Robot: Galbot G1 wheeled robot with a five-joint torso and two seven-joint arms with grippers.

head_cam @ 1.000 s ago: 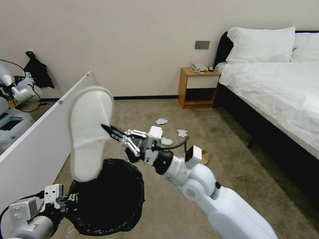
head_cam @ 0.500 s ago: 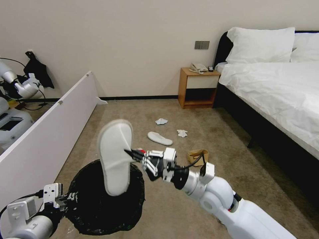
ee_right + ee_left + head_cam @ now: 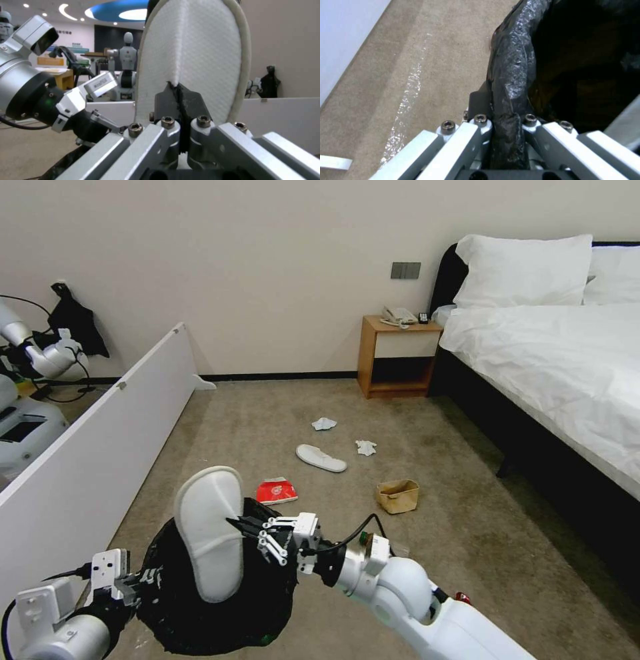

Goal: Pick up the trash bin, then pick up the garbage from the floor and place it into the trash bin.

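I'm pinching the trash bin (image 3: 220, 587) by its bag-wrapped rim with my left end effector (image 3: 501, 130), closed tight on it at near left, keeping the mouth up and open. My right end effector (image 3: 240, 525) is clamping one white slipper (image 3: 208, 530) upright, toe down, over that mouth so it can drop inside. On the floor (image 3: 267, 413) farther off I'm counting one more slipper (image 3: 321, 458), two tissues (image 3: 324, 423), one red packet (image 3: 277, 491), one paper bag (image 3: 398, 495).

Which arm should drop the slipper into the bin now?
Right. The right gripper pinches the slipper directly over the trash bin, so it likely only needs to release. The left gripper is clamped on the bin's rim.
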